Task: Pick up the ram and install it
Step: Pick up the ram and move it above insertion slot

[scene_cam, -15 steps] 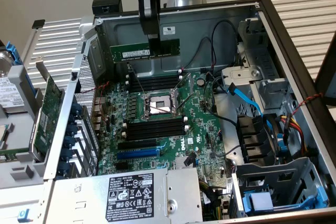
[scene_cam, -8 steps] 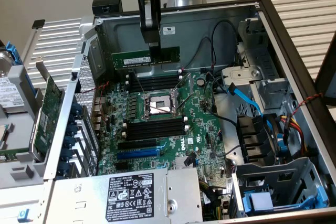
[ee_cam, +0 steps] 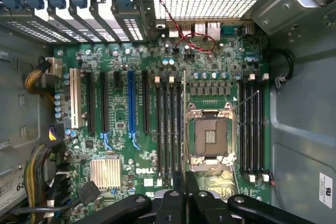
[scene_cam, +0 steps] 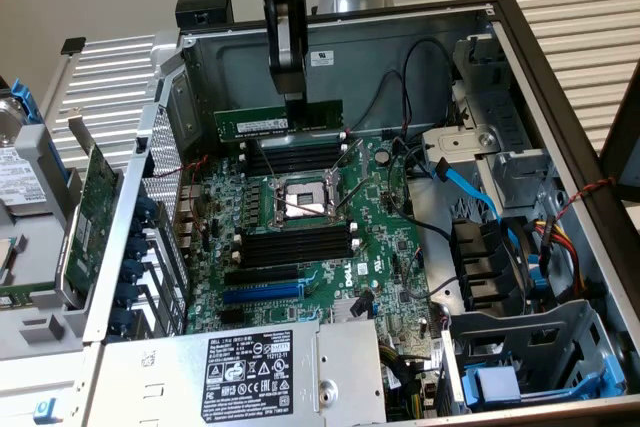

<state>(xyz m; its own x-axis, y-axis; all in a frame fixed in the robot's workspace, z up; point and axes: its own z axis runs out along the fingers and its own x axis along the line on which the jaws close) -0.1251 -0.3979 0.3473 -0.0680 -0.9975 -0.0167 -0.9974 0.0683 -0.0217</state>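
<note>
Hovering by the motherboard's edge, the gripper pinches the ram above the slots. Any skew would likely jam or crack it on entry.

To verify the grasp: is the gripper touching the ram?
Touching. The exterior view shows the gripper clamped over the upper edge of the ram, with no gap between them.
</note>
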